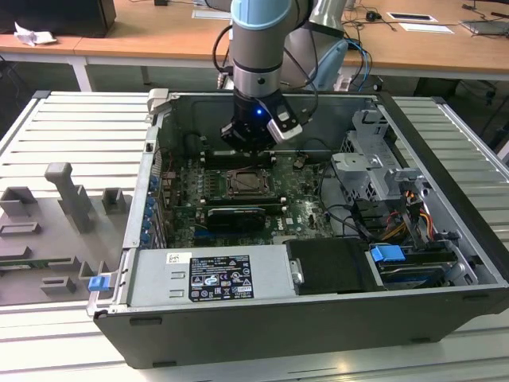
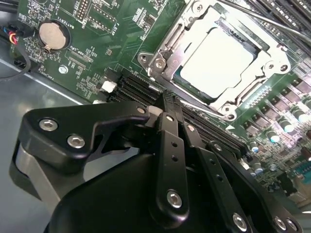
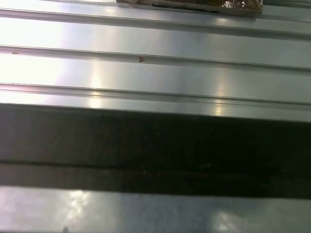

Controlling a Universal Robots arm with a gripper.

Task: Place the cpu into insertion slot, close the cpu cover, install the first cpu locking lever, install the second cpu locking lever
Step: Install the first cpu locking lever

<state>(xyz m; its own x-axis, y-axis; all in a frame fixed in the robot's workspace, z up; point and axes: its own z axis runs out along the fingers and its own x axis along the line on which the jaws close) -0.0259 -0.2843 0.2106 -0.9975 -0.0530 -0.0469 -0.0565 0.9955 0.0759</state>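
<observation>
Above the motherboard (image 2: 97, 53) inside the open case (image 1: 445, 263) | gripper (image 2: 167, 109) hovers beside the insertion slot (image 2: 221, 60) | fingers (image 2: 170, 141) pressed together, holding nothing | cpu (image 2: 218, 60) seated in slot | cpu cover (image 2: 194, 26) lies around it.

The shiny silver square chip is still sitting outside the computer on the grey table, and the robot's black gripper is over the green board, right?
Not quite. The pale silvery square chip is already sitting in the silver-rimmed square socket on the green circuit board, as the second wrist view shows. The rest is right: the black gripper hangs over that board in the exterior view.
</observation>
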